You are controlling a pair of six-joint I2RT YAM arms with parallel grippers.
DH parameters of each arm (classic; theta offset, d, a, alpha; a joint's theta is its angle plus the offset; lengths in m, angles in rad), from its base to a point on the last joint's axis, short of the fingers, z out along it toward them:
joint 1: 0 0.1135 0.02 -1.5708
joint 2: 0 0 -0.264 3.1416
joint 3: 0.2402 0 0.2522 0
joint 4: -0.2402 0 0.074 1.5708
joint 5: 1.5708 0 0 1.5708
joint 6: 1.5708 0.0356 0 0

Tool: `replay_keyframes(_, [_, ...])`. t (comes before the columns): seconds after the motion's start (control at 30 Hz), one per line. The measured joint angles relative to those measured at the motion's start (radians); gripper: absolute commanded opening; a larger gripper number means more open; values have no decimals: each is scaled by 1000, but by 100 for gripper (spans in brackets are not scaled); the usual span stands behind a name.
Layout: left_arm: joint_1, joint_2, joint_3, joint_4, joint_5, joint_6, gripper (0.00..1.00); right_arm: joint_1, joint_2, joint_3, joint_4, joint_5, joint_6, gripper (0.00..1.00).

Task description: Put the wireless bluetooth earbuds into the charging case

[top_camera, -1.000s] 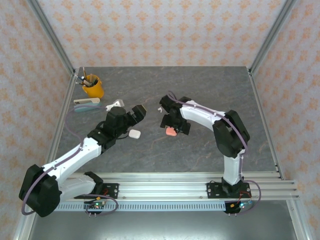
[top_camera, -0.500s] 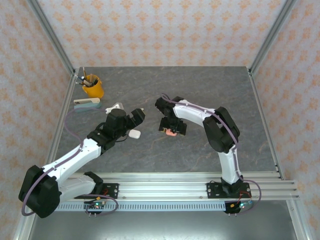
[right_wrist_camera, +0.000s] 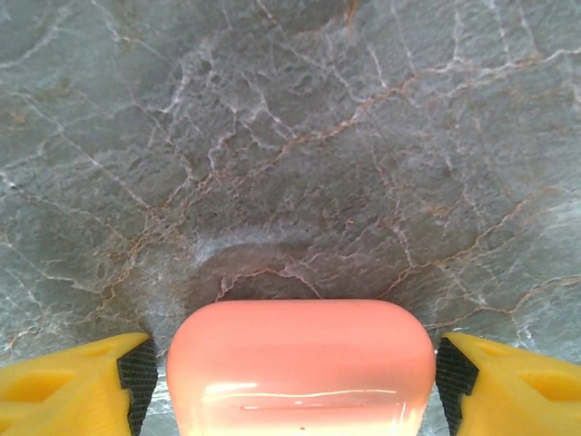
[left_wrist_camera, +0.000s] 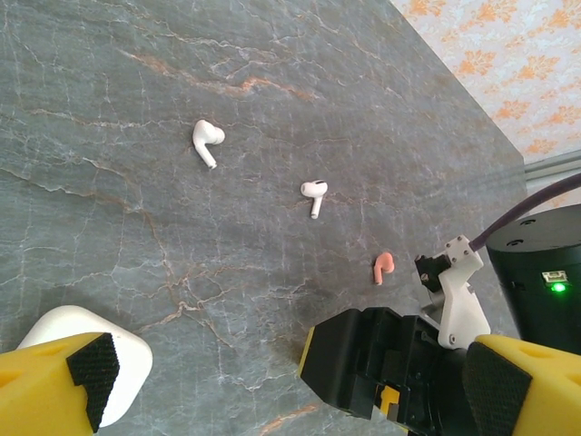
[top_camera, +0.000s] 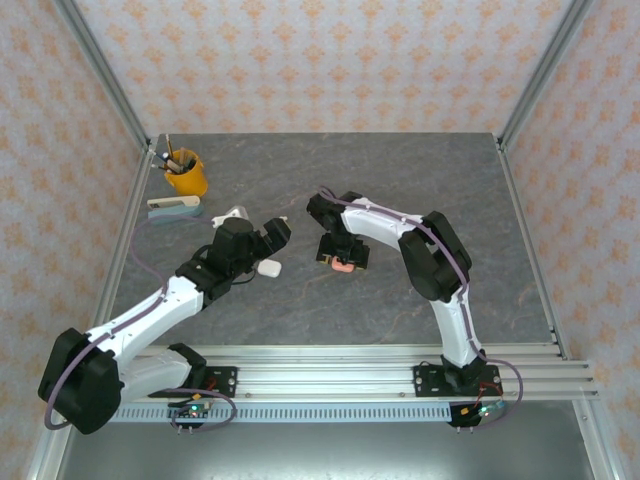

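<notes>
A salmon charging case (right_wrist_camera: 300, 363) lies shut on the marble table, seen small in the top view as the salmon charging case (top_camera: 342, 265). My right gripper (right_wrist_camera: 295, 377) straddles it, with a pad close on each side and a thin gap at the left pad (right_wrist_camera: 138, 377). Two white earbuds (left_wrist_camera: 207, 141) (left_wrist_camera: 314, 193) and one salmon earbud (left_wrist_camera: 383, 267) lie loose on the table. My left gripper (left_wrist_camera: 290, 381) hangs wide open and holds nothing, with a white case (left_wrist_camera: 54, 341) by its left finger (left_wrist_camera: 91, 363). In the top view the white case (top_camera: 268, 267) sits just below the left gripper (top_camera: 270, 238).
A yellow cup of pens (top_camera: 186, 173) stands at the back left, with a white and green object (top_camera: 173, 205) and a small white piece (top_camera: 232, 213) near it. The right gripper's black body (left_wrist_camera: 390, 372) sits close to the left gripper. Metal frame posts line both sides of the table.
The right gripper has shifted left and settled over the salmon case, its jaws narrowing round it. The left arm has barely moved and stays open.
</notes>
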Motion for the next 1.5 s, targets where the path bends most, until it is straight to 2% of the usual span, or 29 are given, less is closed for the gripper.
replay_keyframes(0.33, [0, 11, 0, 0, 3, 0, 100, 6, 1, -4, 21, -2, 10, 68])
replay_keyframes(0.67, [0, 11, 0, 0, 8, 0, 100, 6, -54, -89, 99, -7, 37, 55])
replay_keyframes(0.93, [0, 16, 0, 2, 32, 0, 100, 3, -93, -144, 128, -7, 83, 52])
replay_keyframes(1.2, [-3, 93, 0, 47, 106, -2, 100, -36, -154, -213, 136, -8, 185, 51])
replay_keyframes(1.3, [-27, 130, -2, 87, 124, -3, 100, -63, -189, -239, 147, -10, 231, 51])
replay_keyframes(1.5, [-130, 237, -11, 205, 143, -3, 100, -113, -238, -261, 190, -36, 308, 51])
